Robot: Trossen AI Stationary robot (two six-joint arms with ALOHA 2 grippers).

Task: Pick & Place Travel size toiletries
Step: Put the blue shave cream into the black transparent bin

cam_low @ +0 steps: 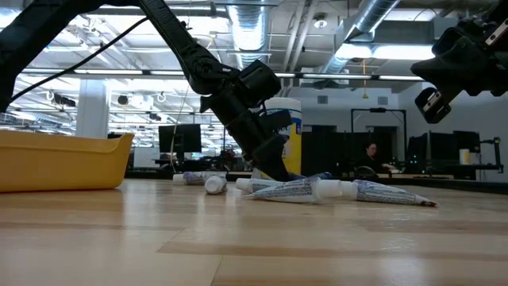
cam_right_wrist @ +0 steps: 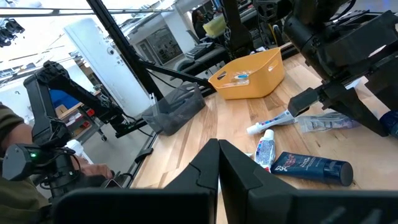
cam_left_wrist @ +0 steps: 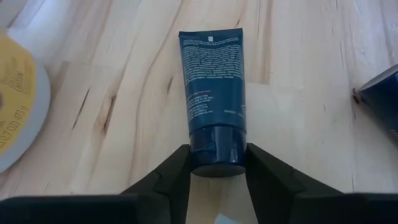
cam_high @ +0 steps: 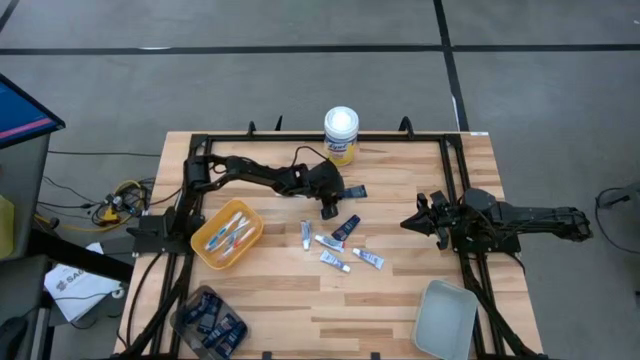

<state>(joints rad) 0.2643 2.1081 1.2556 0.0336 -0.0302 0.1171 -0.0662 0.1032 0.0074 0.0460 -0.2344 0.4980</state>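
Navy tube (cam_left_wrist: 212, 93) lying flat on the worktop (cam_left_wrist: 298, 124), cap end between the left fingers (cam_left_wrist: 177, 177).
Both fingers touch the cap's sides, pinching it; right fingers (cam_right_wrist: 219, 163) pressed together, well apart.

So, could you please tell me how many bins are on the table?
3: yellow bin, left of centre; dark bin, front-left corner; pale bin, front-right corner.

On the table lay four white tubes (cam_high: 306, 234) and one loose navy tube (cam_high: 346, 227). There were three bins: one yellow bin (cam_high: 208, 250), one dark bin (cam_high: 178, 318) and one grey bin (cam_high: 443, 318). One yellow canister (cam_high: 341, 135) stood there.
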